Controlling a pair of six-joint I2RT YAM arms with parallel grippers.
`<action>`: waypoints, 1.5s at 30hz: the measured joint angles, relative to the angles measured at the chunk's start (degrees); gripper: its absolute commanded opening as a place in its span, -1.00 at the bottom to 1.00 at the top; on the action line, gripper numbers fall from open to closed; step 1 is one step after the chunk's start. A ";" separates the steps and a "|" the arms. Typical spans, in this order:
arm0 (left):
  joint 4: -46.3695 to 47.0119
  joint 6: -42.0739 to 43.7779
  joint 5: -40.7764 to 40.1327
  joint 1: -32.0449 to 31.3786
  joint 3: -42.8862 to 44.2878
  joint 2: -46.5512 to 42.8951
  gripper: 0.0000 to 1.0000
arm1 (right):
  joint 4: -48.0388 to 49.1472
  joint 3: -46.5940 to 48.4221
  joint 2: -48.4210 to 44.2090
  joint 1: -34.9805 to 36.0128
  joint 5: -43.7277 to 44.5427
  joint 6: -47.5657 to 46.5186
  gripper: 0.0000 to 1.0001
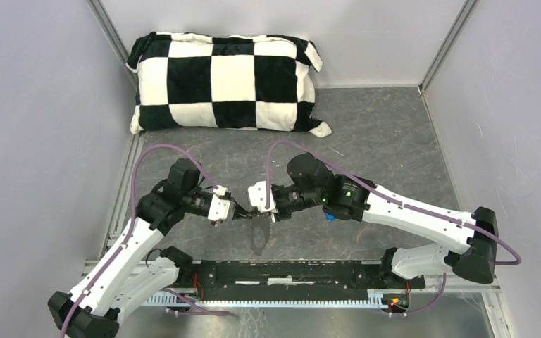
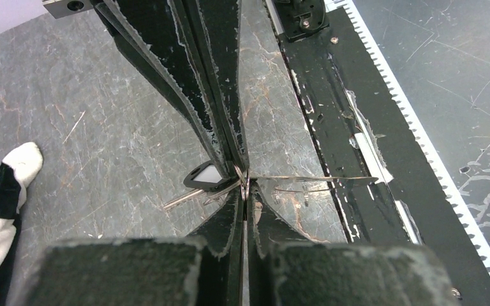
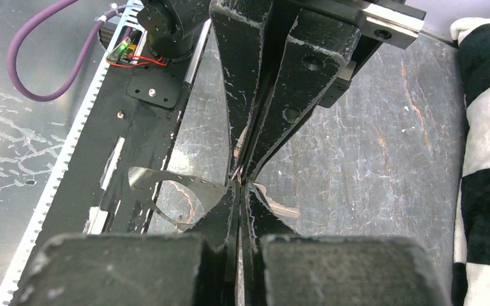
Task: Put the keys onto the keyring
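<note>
left pincer (image 2: 245, 199) and right pincer (image 3: 240, 191) both clamped shut on keyring (image 3: 159, 176) by desk (image 1: 394, 141) near edge; thin wire, likely springy and slippery, so pinch the rim.

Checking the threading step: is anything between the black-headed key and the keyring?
Nothing visible is. The black-headed key sits right against the spot where the left gripper and the right gripper both pinch the keyring. Those two grippers and other metal pieces crowd it. Whether the key is threaded yet cannot be told.

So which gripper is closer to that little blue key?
Right. The blue key lies beside the right arm's wrist, just back from the right gripper; the left gripper is farther, beyond where both tips meet.
</note>
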 measured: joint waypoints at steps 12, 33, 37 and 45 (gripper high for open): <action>9.53 -9.01 -3.30 -0.20 -0.57 -3.58 -0.39 | 2.03 -0.90 -2.45 0.39 0.31 0.17 -1.00; 10.73 -11.08 -7.87 -0.20 -0.68 -5.16 0.12 | -1.81 -1.14 -2.86 0.74 6.12 -0.09 -0.99; 10.67 -11.15 -12.50 -0.20 -0.68 -6.08 0.18 | -2.69 -1.14 -2.86 0.74 8.37 -0.04 -0.99; 8.55 -12.09 -19.61 -0.20 1.49 -6.62 0.13 | -4.35 0.24 -2.64 0.74 13.00 0.31 -0.99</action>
